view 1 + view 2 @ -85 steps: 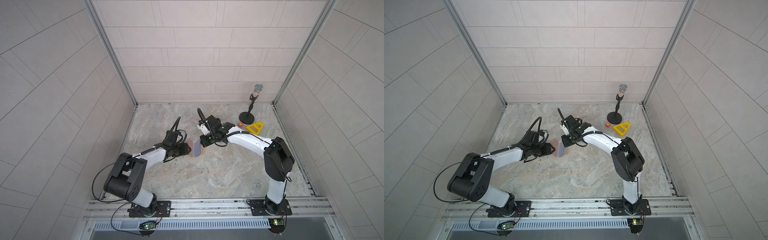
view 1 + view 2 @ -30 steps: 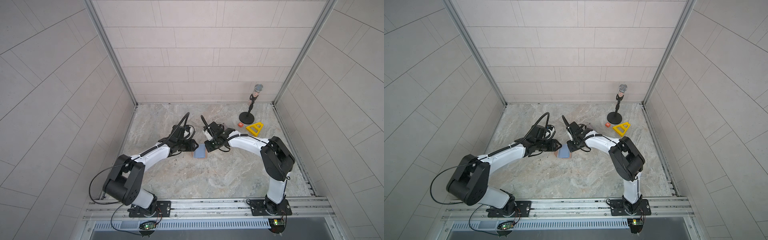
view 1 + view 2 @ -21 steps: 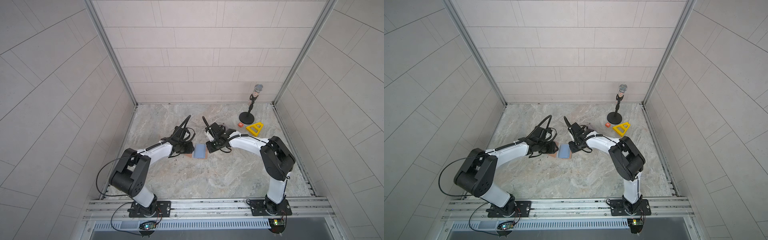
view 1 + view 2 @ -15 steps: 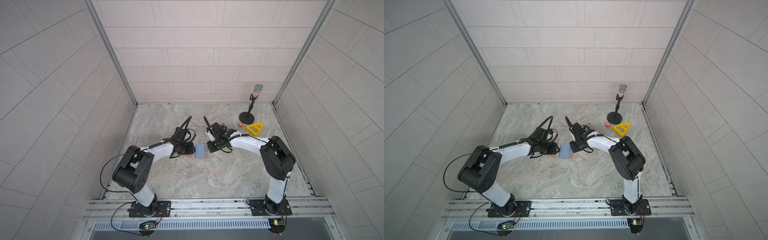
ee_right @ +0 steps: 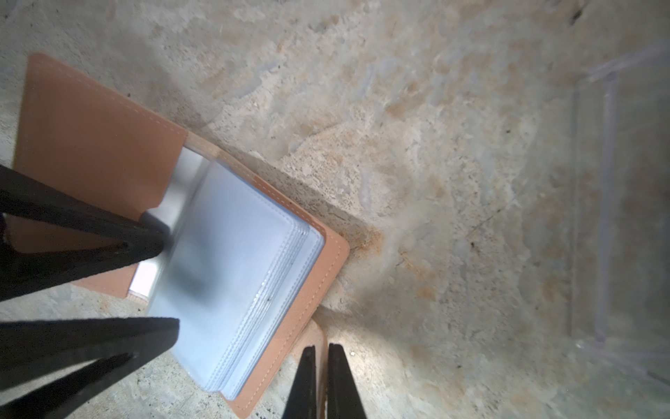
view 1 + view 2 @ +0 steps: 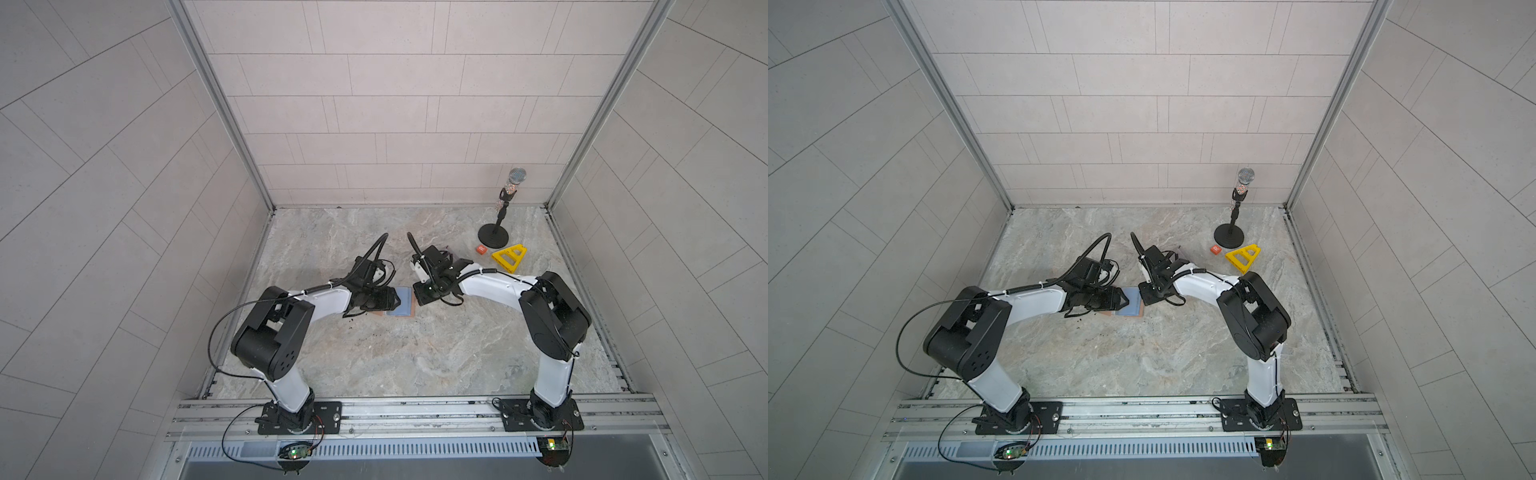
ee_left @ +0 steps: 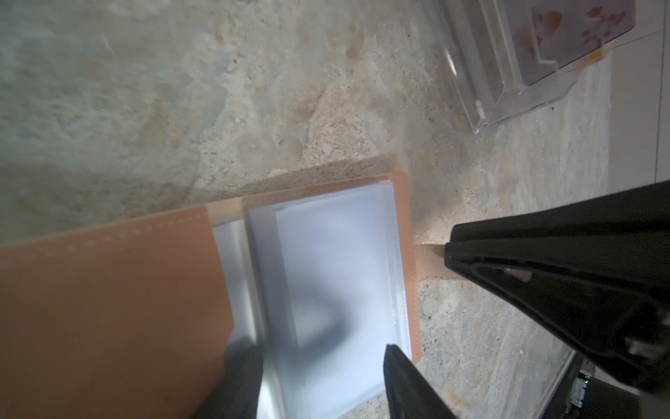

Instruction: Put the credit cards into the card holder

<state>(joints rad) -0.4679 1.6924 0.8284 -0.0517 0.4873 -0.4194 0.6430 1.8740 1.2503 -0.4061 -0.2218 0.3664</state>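
Open card holder (image 6: 405, 305) lies on tabletop (image 6: 415, 365), mid-scene. Over its blurred clear sleeves (image 7: 326, 272), left end effector (image 7: 322, 381), fingers apart; sleeve contents unreadable. On its snap tab (image 7: 429, 263), right end effector (image 5: 322, 373) clamped. One credit card (image 7: 573, 32) in clear box (image 7: 482, 90), cut off by frame.

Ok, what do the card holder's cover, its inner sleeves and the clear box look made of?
The card holder: cover of tan leather or imitation, matte, with pale stitching along the edge. The sleeves: thin flexible clear plastic, slightly glossy, stacked with seamed edges. The clear box: rigid transparent plastic, perhaps acrylic, judging by its crisp bright edges.
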